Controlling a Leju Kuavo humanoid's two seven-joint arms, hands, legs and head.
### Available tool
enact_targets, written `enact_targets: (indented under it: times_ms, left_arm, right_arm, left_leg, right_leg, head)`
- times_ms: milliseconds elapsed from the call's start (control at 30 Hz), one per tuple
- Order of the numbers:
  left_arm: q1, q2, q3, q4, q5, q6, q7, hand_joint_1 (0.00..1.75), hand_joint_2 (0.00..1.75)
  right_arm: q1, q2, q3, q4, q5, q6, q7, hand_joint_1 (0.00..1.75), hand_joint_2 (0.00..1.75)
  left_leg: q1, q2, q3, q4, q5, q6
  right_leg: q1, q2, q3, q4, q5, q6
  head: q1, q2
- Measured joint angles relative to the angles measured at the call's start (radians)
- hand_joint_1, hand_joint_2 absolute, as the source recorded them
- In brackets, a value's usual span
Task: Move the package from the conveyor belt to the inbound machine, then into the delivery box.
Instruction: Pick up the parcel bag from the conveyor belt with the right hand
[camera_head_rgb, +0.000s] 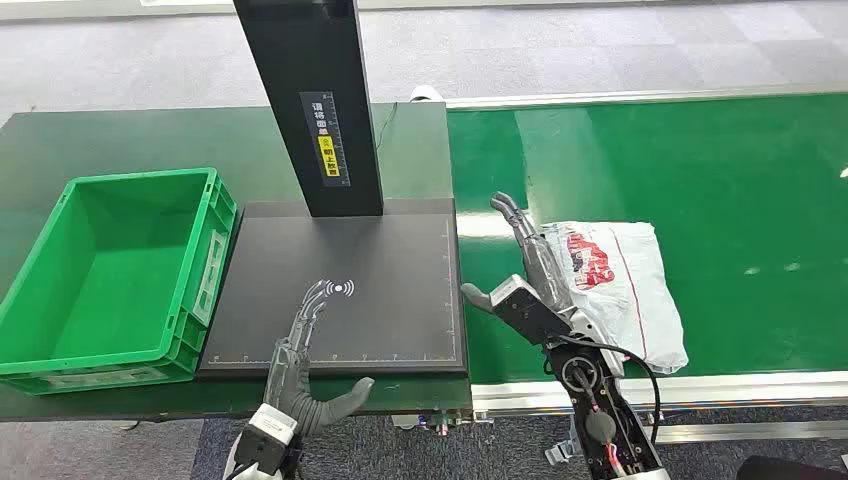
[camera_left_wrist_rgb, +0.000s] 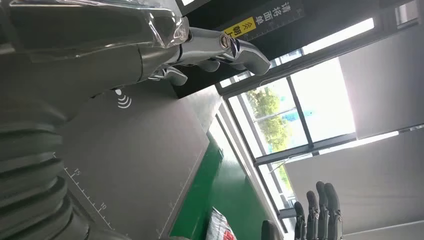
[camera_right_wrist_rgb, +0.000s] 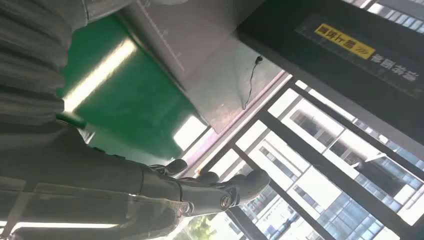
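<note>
A white plastic package (camera_head_rgb: 620, 285) with red print lies on the green conveyor belt (camera_head_rgb: 700, 170), near its front edge. My right hand (camera_head_rgb: 525, 265) stands beside the package's left side, fingers straight and thumb spread, touching or nearly touching it. My left hand (camera_head_rgb: 300, 360) hovers open over the front of the inbound machine's dark scanning pad (camera_head_rgb: 380, 260), fingers (camera_left_wrist_rgb: 220, 45) stretched toward the wireless mark. The green delivery box (camera_head_rgb: 110, 275) stands to the left of the pad, with nothing inside. A corner of the package (camera_left_wrist_rgb: 220, 227) appears in the left wrist view.
The machine's black post (camera_head_rgb: 310, 100) with a yellow label rises at the back of the pad. A metal rail (camera_head_rgb: 660, 385) edges the belt's front. Grey carpet lies beyond the table. Windows show behind the right hand's fingers (camera_right_wrist_rgb: 210, 187).
</note>
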Motion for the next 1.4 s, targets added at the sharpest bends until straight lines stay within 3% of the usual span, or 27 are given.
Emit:
enact_targets:
  times_ms: [167, 400, 533, 667, 800, 933, 1167, 1400]
  left_arm:
    - [0.0, 0.012, 0.006, -0.002, 0.0, -0.002, 0.0, 0.0, 1.75]
    - [0.002, 0.015, 0.01, -0.006, 0.0, 0.0, 0.001, 0.0, 1.75]
    - [0.02, 0.019, 0.013, -0.035, 0.009, 0.019, 0.012, 0.0, 1.75]
    - [0.083, 0.021, 0.018, -0.117, 0.011, 0.063, 0.048, 0.0, 1.75]
    - [0.166, 0.02, 0.021, -0.222, -0.025, 0.078, 0.099, 0.0, 1.75]
    - [0.218, 0.02, 0.022, -0.287, -0.042, 0.092, 0.119, 0.0, 1.75]
    - [0.253, 0.027, 0.015, -0.32, -0.042, 0.122, 0.138, 0.0, 1.75]
    - [0.256, 0.037, -0.018, -0.325, -0.034, 0.163, 0.171, 0.0, 1.75]
  right_arm:
    - [-0.049, -0.06, 0.008, 0.016, 0.041, -0.014, 0.016, 0.0, 1.75]
    - [-0.053, -0.072, 0.017, 0.017, 0.026, -0.005, 0.019, 0.0, 1.75]
    - [-0.041, -0.091, 0.021, -0.022, -0.1, 0.054, 0.021, 0.0, 0.0]
    - [0.011, -0.116, 0.053, -0.179, -0.158, 0.04, 0.077, 0.0, 0.0]
    - [0.053, -0.127, 0.125, -0.368, -0.061, -0.07, 0.194, 0.0, 0.0]
    - [0.078, -0.14, 0.188, -0.504, -0.017, -0.141, 0.231, 0.0, 0.0]
    - [0.099, -0.154, 0.237, -0.599, 0.034, -0.202, 0.286, 0.0, 0.0]
    - [0.118, -0.154, 0.252, -0.65, 0.044, -0.172, 0.288, 0.0, 0.0]
  left_leg:
    - [0.0, 0.0, 0.0, 0.0, 0.0, 0.0]
    - [0.0, 0.0, 0.0, 0.0, 0.0, 0.0]
    - [0.0, 0.0, 0.0, 0.0, 0.0, 0.0]
    - [0.0, 0.0, -0.001, 0.0, -0.001, 0.0]
    - [0.0, 0.0, -0.001, 0.0, -0.002, 0.0]
    - [0.0, 0.0, -0.001, 0.0, -0.002, 0.0]
    - [0.0, 0.0, 0.001, 0.0, -0.002, 0.0]
    - [0.0, 0.0, 0.0, 0.0, -0.002, 0.0]
  right_leg:
    - [0.0, 0.0, 0.0, 0.0, 0.0, 0.0]
    - [0.0, 0.0, 0.0, 0.0, 0.0, 0.0]
    - [0.0, 0.0, 0.0, 0.0, 0.0, 0.0]
    - [0.0, 0.0, -0.001, 0.0, 0.0, 0.0]
    - [0.0, 0.0, -0.002, 0.0, -0.001, 0.001]
    - [0.0, 0.0, -0.001, 0.0, -0.001, 0.001]
    - [0.0, 0.0, 0.001, 0.0, -0.001, 0.001]
    - [0.0, 0.0, 0.001, 0.0, -0.001, 0.001]
  head:
    - [0.0, 0.0]
    - [0.0, 0.0]
    - [0.0, 0.0]
    - [0.0, 0.0]
    - [0.0, 0.0]
    - [0.0, 0.0]
    - [0.0, 0.0]
    - [0.0, 0.0]
